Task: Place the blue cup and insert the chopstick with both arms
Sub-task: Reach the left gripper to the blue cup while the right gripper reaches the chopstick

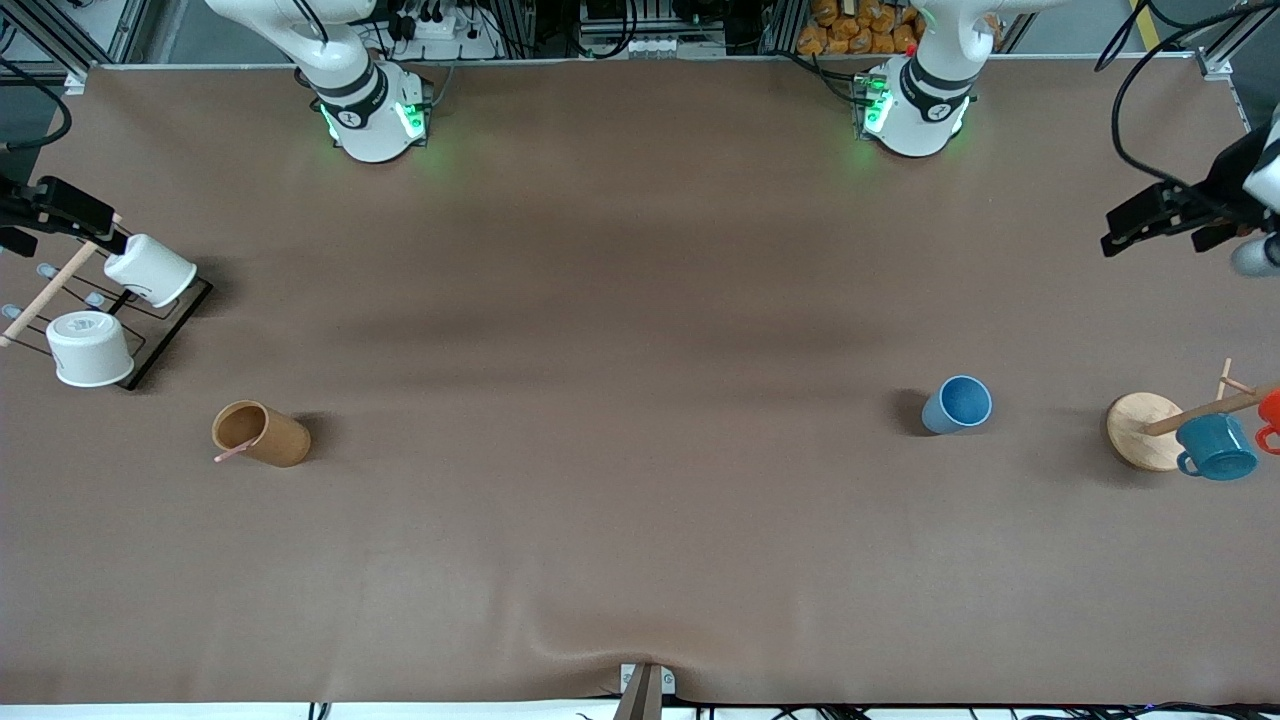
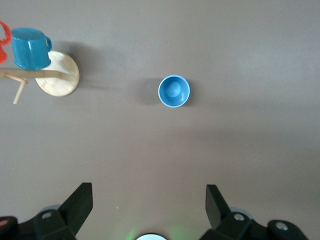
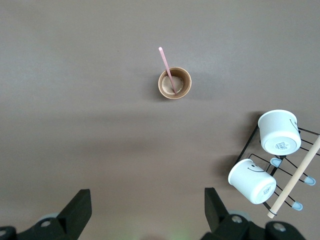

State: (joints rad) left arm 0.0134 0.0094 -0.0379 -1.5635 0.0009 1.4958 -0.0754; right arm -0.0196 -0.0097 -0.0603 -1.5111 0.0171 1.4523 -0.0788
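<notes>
The light-blue cup [image 1: 958, 404] stands upright and empty on the brown table toward the left arm's end; it also shows in the left wrist view [image 2: 174, 91]. The thin pink chopstick [image 1: 232, 453] leans inside the brown cylindrical cup [image 1: 260, 433] toward the right arm's end; the right wrist view shows the chopstick [image 3: 166, 67] sticking out of that cup [image 3: 175, 83]. My left gripper [image 1: 1140, 225] [image 2: 149, 195] is open and empty, high over the left arm's end. My right gripper [image 1: 60, 212] [image 3: 148, 200] is open and empty, high over the right arm's end.
A wooden mug tree [image 1: 1145, 430] holds a teal mug [image 1: 1215, 447] and an orange one [image 1: 1270, 412] beside the blue cup. A black wire rack [image 1: 165, 335] with two white cups [image 1: 90, 348] [image 1: 150, 270] stands farther from the front camera than the brown cup.
</notes>
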